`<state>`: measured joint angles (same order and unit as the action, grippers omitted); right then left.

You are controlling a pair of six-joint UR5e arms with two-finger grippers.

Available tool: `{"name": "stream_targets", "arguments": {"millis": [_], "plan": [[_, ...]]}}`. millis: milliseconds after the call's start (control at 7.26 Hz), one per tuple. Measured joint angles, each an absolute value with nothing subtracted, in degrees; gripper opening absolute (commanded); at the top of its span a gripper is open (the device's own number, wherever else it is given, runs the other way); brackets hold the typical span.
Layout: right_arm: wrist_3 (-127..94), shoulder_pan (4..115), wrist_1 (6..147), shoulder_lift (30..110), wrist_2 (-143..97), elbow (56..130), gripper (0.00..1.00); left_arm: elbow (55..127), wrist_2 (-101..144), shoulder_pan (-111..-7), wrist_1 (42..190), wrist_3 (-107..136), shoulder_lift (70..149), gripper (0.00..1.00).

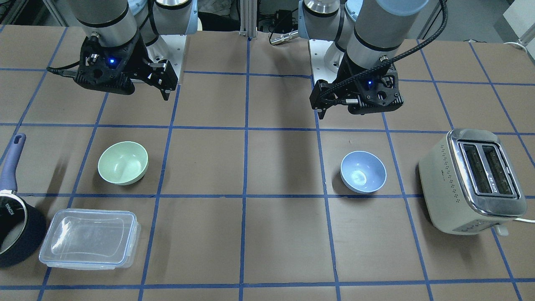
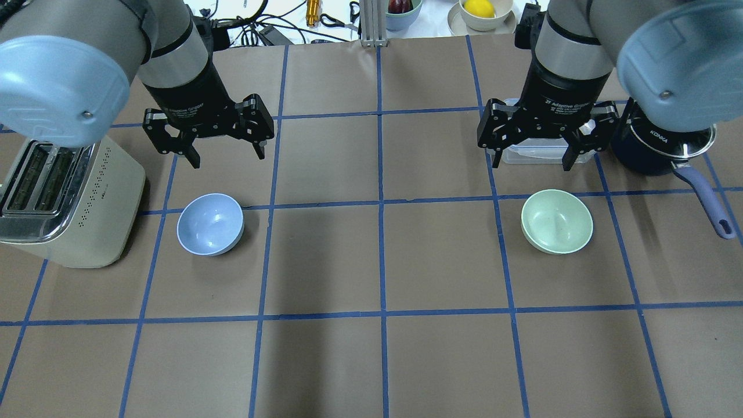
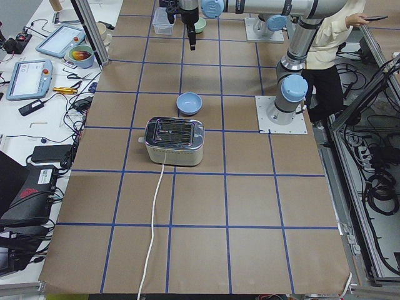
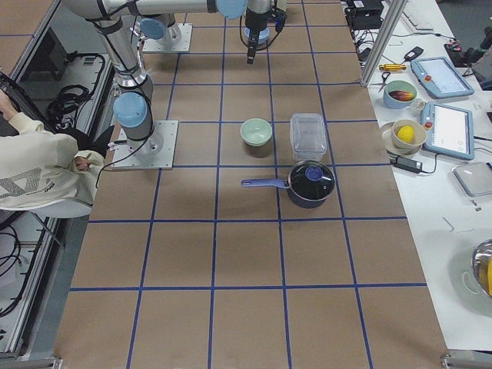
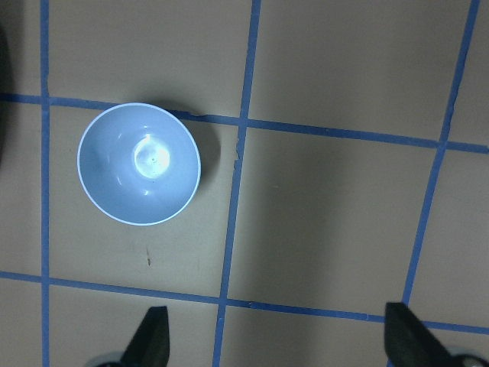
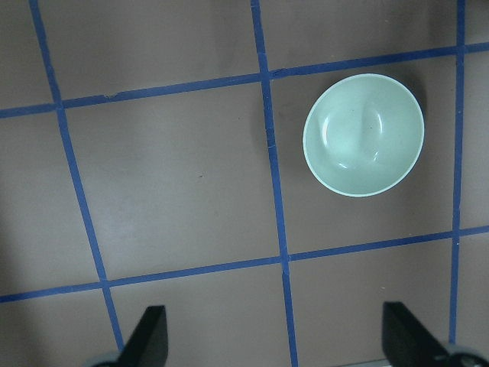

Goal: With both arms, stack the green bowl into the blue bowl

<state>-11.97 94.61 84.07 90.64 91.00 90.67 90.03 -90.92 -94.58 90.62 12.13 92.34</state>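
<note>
The green bowl [image 1: 123, 163] stands upright on the brown table; it also shows in the overhead view [image 2: 556, 221] and the right wrist view [image 6: 363, 134]. The blue bowl [image 1: 363, 172] stands upright about two grid squares away, also in the overhead view [image 2: 210, 224] and the left wrist view [image 5: 139, 164]. My left gripper [image 2: 226, 158] is open and empty, hovering above and beyond the blue bowl. My right gripper [image 2: 531, 164] is open and empty, hovering above and beyond the green bowl. Both bowls are empty.
A cream toaster [image 2: 64, 203] stands beside the blue bowl on the outer side. A dark blue saucepan [image 2: 662, 145] with a lid and a clear plastic container [image 1: 90, 238] lie near the green bowl. A side table [image 4: 438, 115] holds tablets and bowls.
</note>
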Motion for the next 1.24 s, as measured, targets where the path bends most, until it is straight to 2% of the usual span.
{"name": "stream_targets", "arguments": {"millis": [1239], "plan": [[-11.0, 94.5, 81.4, 89.7, 91.5, 89.9, 1.00, 90.0, -90.7, -93.8, 90.8, 11.0, 93.0, 1.00]]}}
